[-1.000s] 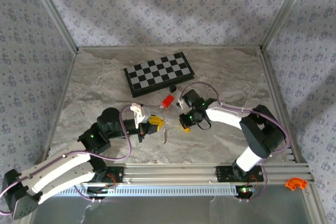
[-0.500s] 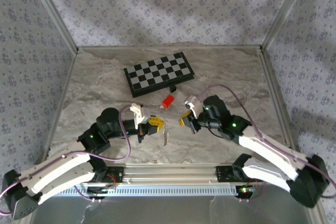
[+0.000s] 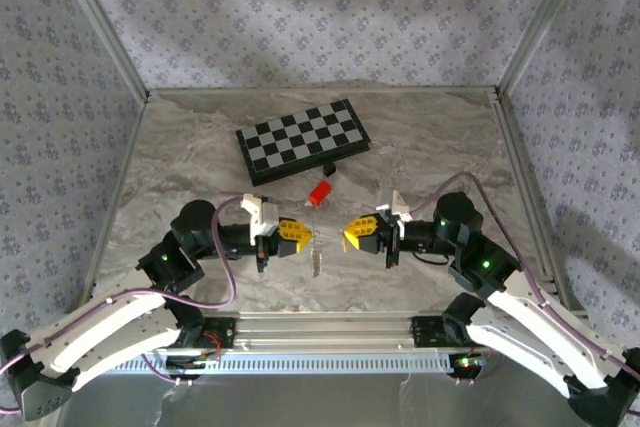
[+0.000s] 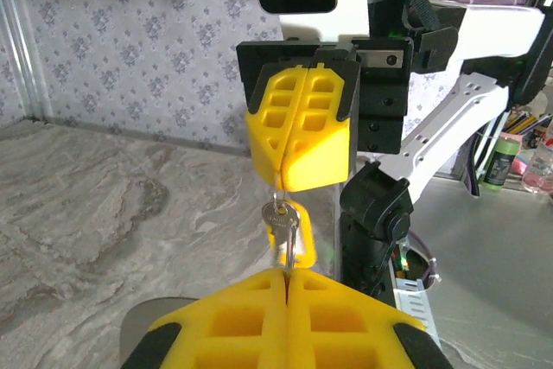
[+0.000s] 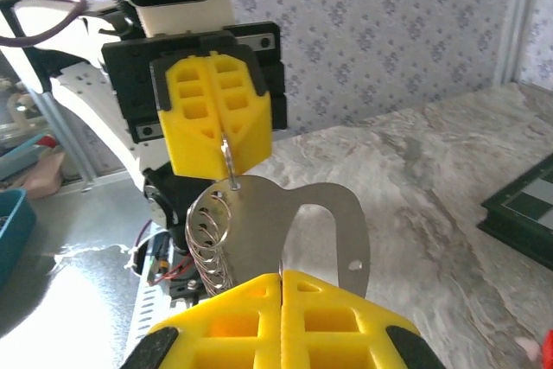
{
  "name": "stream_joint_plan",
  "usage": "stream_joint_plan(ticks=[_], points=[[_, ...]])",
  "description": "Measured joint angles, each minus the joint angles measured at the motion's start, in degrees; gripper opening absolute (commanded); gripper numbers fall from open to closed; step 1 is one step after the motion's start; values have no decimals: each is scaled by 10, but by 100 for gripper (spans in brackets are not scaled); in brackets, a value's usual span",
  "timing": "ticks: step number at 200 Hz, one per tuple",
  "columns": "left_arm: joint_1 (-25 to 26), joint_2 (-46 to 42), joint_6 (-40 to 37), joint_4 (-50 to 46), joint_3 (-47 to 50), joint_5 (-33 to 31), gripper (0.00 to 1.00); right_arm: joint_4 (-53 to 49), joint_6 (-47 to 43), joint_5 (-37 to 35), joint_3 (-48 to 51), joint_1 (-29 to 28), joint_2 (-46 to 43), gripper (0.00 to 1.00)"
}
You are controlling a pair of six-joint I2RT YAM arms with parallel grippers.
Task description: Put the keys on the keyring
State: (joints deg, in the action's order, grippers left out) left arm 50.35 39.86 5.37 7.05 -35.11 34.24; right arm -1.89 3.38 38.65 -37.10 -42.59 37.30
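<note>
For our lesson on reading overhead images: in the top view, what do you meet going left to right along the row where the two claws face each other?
Left claw → silvery keys hanging between them → right claw.

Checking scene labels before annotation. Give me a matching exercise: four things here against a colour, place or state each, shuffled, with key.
1. chessboard
2. red piece
3. keys
4. left gripper

a. silvery, small
b. black and white, farthest back
c. yellow jaws shut, left of the keys
d. between board and keys

Pairs: 1-b, 2-d, 3-a, 4-c
</note>
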Motion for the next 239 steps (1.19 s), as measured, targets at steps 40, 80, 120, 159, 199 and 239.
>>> stream_joint_plan(ticks=[40, 80, 120, 159, 199, 239], points=[[4, 16, -4, 0, -1, 10, 0, 0, -4, -9, 0, -30, 0, 0], [9, 29, -10, 0, -1, 11, 0, -20, -34, -48, -15, -64, 0, 0], [12, 31, -17, 0, -5, 11, 0, -61, -74, -98, -41, -92, 0, 0], [19, 35, -23, 0, -7, 11, 0, -99, -101, -140, -60, -114, 8, 0], [19, 41, -25, -2, -7, 11, 0, -110, -112, -165, -67, -127, 17, 0], [20, 47, -26, -2, -7, 11, 0, -114, -116, -175, -68, -134, 25, 0]])
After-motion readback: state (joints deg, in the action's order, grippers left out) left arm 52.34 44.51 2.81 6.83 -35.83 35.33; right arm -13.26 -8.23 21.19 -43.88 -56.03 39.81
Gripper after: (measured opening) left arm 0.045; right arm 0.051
